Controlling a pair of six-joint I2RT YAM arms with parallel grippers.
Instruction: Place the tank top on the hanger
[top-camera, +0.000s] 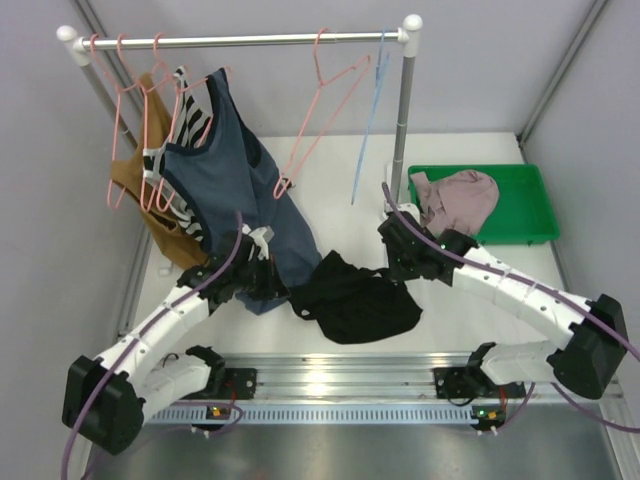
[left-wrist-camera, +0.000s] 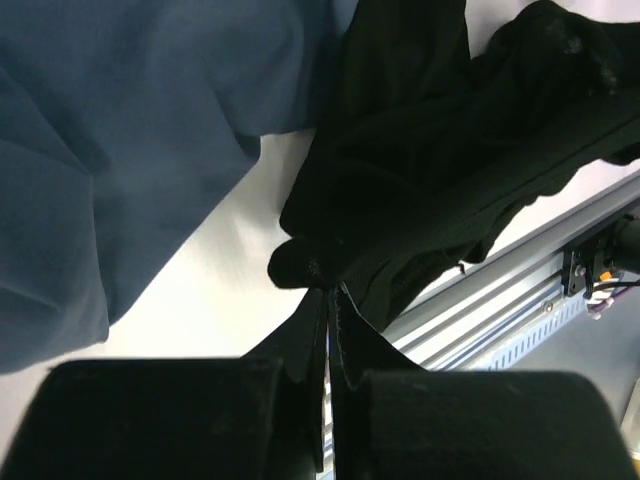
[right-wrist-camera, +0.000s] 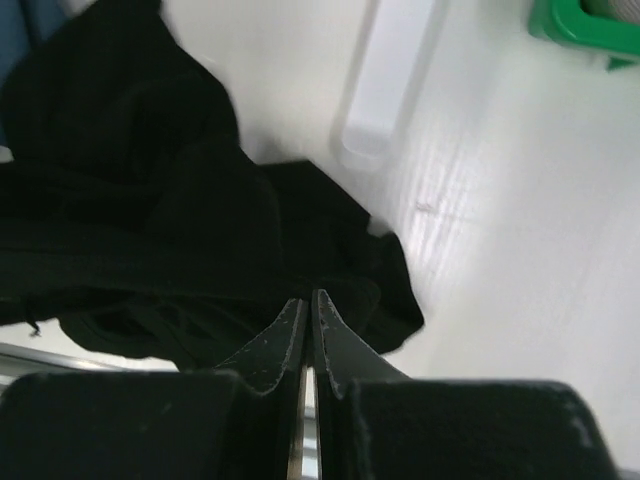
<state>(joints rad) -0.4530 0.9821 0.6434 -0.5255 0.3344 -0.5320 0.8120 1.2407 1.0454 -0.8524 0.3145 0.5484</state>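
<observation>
The black tank top (top-camera: 355, 300) lies crumpled on the white table between my two arms, and it fills part of the left wrist view (left-wrist-camera: 430, 150) and part of the right wrist view (right-wrist-camera: 130, 200). My left gripper (top-camera: 290, 292) (left-wrist-camera: 330, 292) is shut on a bunched edge at the top's left side. At its right side, my right gripper (top-camera: 398, 272) (right-wrist-camera: 311, 297) is shut, with black fabric at its tips. An empty salmon-pink hanger (top-camera: 325, 100) hangs tilted from the rail, above and behind the top.
A slate-blue tank top (top-camera: 235, 170), a striped top and a brown garment hang on pink hangers at the left. A light-blue hanger (top-camera: 370, 120) hangs by the rack post (top-camera: 403, 130). A green tray (top-camera: 535, 215) holds a mauve garment (top-camera: 455, 198). An aluminium rail (top-camera: 340, 375) runs along the near edge.
</observation>
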